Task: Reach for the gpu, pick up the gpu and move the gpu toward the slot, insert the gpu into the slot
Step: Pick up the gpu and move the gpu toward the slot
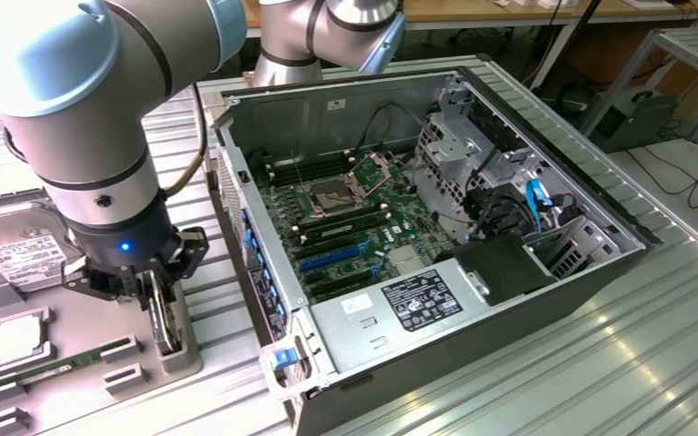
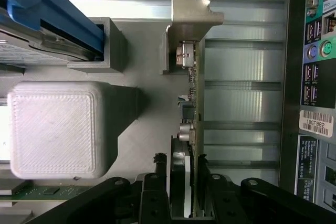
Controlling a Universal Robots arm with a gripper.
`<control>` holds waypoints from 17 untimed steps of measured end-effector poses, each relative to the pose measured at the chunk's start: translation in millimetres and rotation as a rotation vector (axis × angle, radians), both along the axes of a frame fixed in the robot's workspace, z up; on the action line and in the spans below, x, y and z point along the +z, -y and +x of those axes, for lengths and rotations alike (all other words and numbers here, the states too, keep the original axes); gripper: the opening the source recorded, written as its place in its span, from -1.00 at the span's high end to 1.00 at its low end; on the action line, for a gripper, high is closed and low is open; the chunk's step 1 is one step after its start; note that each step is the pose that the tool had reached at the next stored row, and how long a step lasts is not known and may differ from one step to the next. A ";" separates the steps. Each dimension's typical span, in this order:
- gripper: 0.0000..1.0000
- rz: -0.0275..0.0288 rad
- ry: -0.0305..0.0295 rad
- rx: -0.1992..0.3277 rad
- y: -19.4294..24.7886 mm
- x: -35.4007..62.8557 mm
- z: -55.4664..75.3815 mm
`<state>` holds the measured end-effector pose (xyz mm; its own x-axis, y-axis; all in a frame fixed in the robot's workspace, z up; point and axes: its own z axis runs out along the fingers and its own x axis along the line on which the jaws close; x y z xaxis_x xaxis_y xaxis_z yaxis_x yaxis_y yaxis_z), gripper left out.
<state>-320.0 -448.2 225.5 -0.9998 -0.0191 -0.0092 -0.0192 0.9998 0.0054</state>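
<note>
The gpu [image 1: 164,329] is a thin dark card standing on edge in a grey holder [image 1: 119,350], at the exterior view's left beside the open computer case. My gripper [image 1: 155,304] is down over it. In the wrist view the gpu [image 2: 191,103] is edge-on, its silver end bracket [image 2: 191,19] at the far end. My gripper [image 2: 185,195] is shut on it, with a black finger [image 2: 155,195] against each face. The slot [image 1: 331,259] is a long blue connector on the green motherboard [image 1: 362,213] inside the case, some way from the card.
A silver hard drive [image 1: 19,256] and a green memory stick [image 1: 46,368] lie on the grey tray beside the card's holder. The case wall [image 1: 252,263] rises between the holder and the motherboard. A grey printed block [image 2: 58,129] sits close beside the card. The case's rear ports [image 2: 315,77] are on the card's other side.
</note>
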 end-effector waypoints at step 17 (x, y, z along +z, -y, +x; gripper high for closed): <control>0.44 -0.0001 0.0000 0.000 0.0 0.4 0.4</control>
